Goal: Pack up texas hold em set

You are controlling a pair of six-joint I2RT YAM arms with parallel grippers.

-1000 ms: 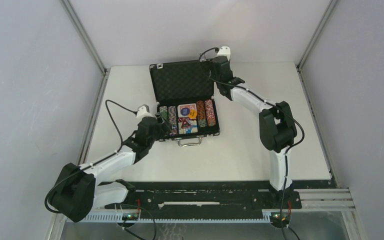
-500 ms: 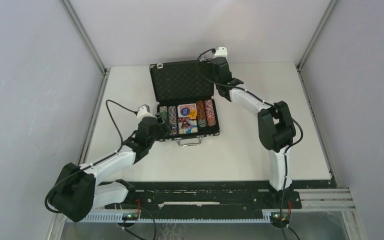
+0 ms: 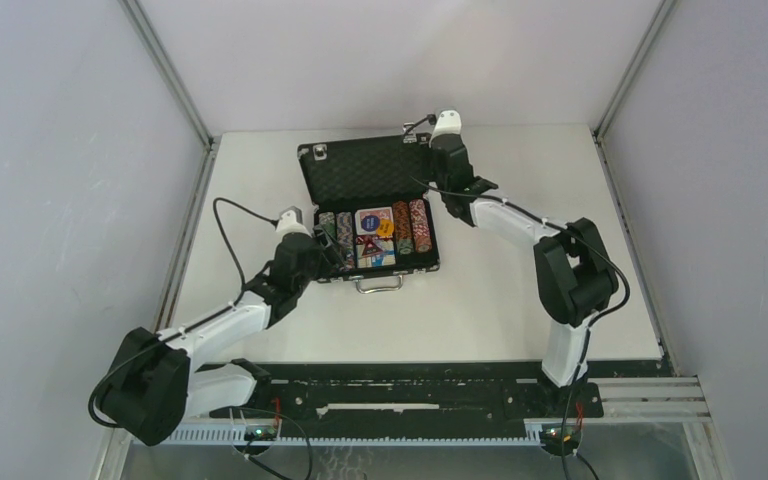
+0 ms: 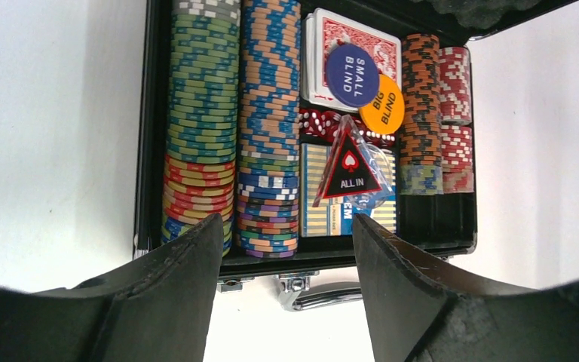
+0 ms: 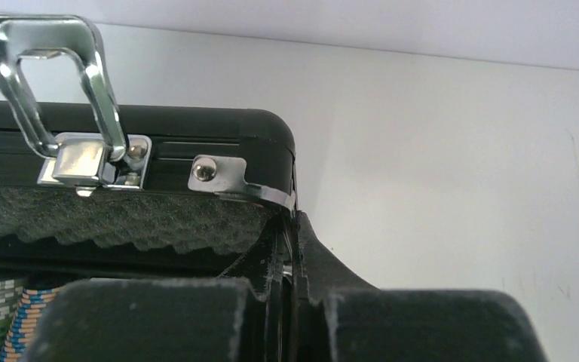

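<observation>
The black briefcase (image 3: 378,268) lies open mid-table, its foam-lined lid (image 3: 365,170) tilted up at the far side. The base holds multicoloured chip stacks (image 4: 203,113), a red deck (image 4: 323,60), a blue deck (image 4: 315,200) and small-blind (image 4: 352,74), big-blind (image 4: 386,109) and all-in (image 4: 349,170) tokens. My right gripper (image 3: 434,152) is shut on the lid's right edge (image 5: 271,139), beside a silver latch (image 5: 83,158). My left gripper (image 3: 328,250) is open and empty, just in front of the case's front-left corner, left of the silver handle (image 4: 324,292).
The white table (image 3: 480,300) ends at grey walls left, right and behind. Metal frame posts (image 3: 165,70) stand at the back corners. The arms' bases sit on a black rail (image 3: 400,390) along the near edge.
My right gripper has shifted slightly toward me with the lid's edge, and the lid now stands more upright. My left arm has hardly moved.
</observation>
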